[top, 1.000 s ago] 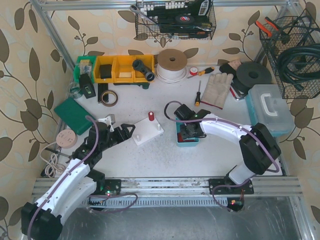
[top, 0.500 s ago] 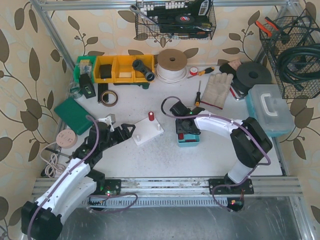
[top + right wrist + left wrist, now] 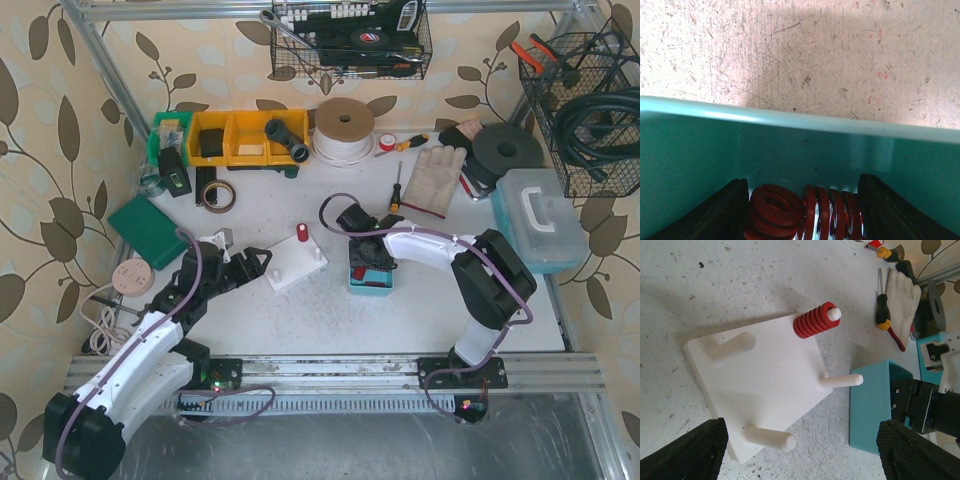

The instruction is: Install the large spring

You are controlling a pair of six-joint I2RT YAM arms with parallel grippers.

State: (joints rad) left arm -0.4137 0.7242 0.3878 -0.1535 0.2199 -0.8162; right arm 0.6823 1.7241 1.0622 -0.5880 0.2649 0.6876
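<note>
**Right arm drops into the bin**

The left fingers (image 3: pixel 695 452) stay spread and empty at the white peg board (image 3: pixel 765 380), where one peg already carries a red spring (image 3: pixel 815 322). The right fingers (image 3: pixel 715 212) have dropped, parted, into the teal bin (image 3: pixel 790 150), flanking two loose springs (image 3: pixel 827 212). I cannot tell which is the large one.

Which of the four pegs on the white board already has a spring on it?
The corner peg with the red spring around it; the other three are bare.

A spring (image 3: pixel 815 320) sits on the far peg (image 3: pixel 834 313) of the peg board (image 3: pixel 760 385). Just right of the board stands a bin (image 3: pixel 872 410), with springs (image 3: pixel 805 210) lying side by side inside it.
</note>
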